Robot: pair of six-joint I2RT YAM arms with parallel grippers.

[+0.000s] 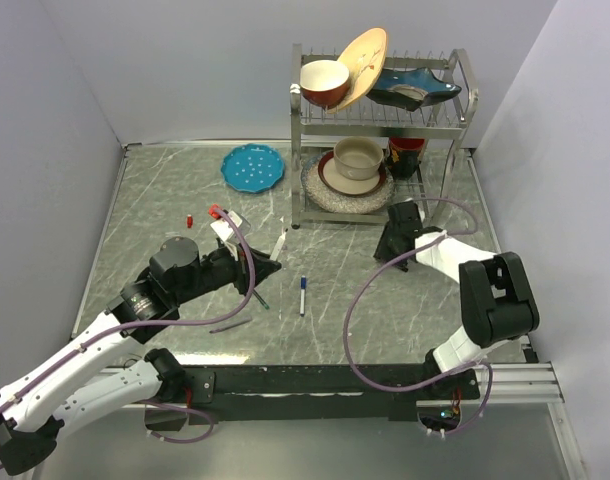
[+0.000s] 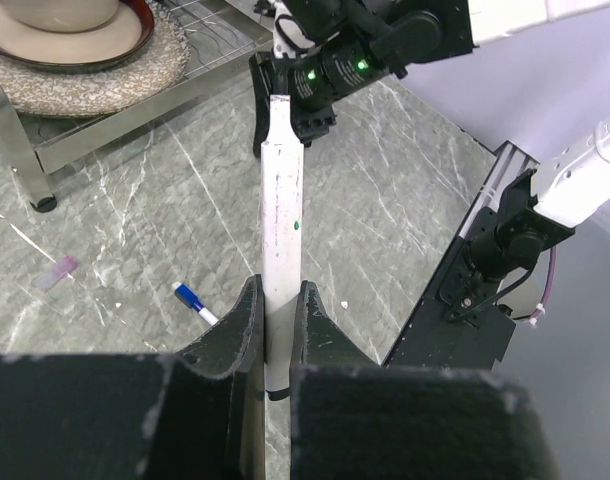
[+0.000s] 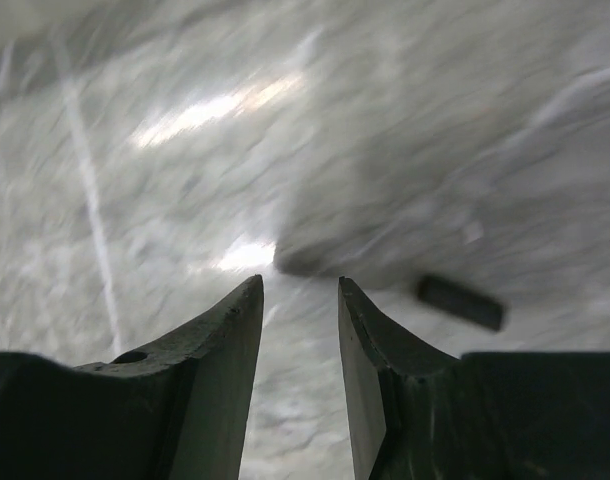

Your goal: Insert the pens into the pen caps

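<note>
Grey-green marble-pattern table top (image 1: 385, 300), glossy, with thin white veins; plain pale walls (image 1: 185, 70) on three sides. On the white pen (image 2: 282, 190) only some dark specks and one small green dot, nothing large enough to read. Smooth round barrel, clenched near its lower end between the black curved fingers of the left gripper (image 2: 277, 292), its far end pointing toward the right arm with two green lights (image 2: 360, 65). Right gripper (image 3: 297, 285) released, nothing between its dark tapered fingers, above the table; near it a small dark oblong piece (image 3: 460, 301), too blurred to name. Flat on the table: a white pen with blue end (image 1: 303, 295), a thin dark pen (image 1: 259, 297) close to the left gripper, and a small red cap (image 1: 189, 220) well apart to the left. At the far side a shiny wire dish rack (image 1: 455, 120) with bowls and plates, a rough woven round mat (image 2: 135, 75) on its lower shelf, and left of the rack a blue dotted plate (image 1: 253, 166).
</note>
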